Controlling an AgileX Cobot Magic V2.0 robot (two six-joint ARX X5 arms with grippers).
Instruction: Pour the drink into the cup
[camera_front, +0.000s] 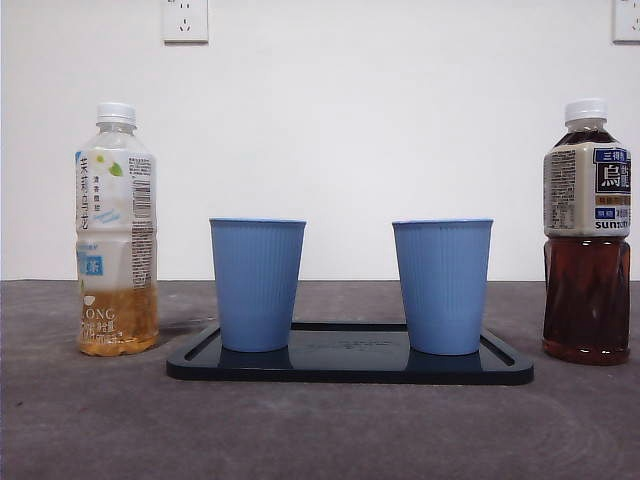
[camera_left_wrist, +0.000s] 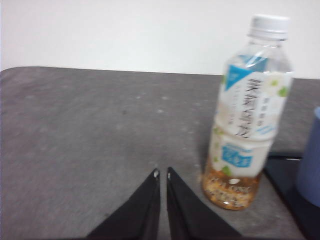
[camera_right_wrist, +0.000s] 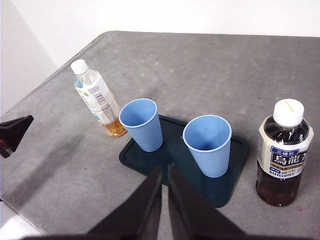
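Nothing is held yet; by my reading the task stands at its very start, before any reach.

Nearest in the front view, the dark tray (camera_front: 350, 368) lies low at the centre of the grey surface (camera_front: 320, 430). On it stand two blue cups, both upright and, as the right wrist view shows, empty: the left cup (camera_front: 257, 283) and the right cup (camera_front: 442, 285), set apart from each other. At the left edge of the frame, off the tray, stands the pale tea bottle (camera_front: 116, 230), capped, with only a little amber drink at its bottom. At the right edge stands the dark tea bottle (camera_front: 587, 235), also capped and nearly full.

The left gripper (camera_left_wrist: 162, 173) hovers low over the surface near the pale tea bottle, its fingers (camera_left_wrist: 150, 200) pressed together. The right gripper (camera_right_wrist: 164, 170) hangs high above the tray's near edge, fingers likewise closed, touching nothing.

The next move probably calls for one arm to spread its fingers and close around a bottle's body. The caps are on, so a bottle must be opened before pouring. Which bottle is meant, I cannot tell.
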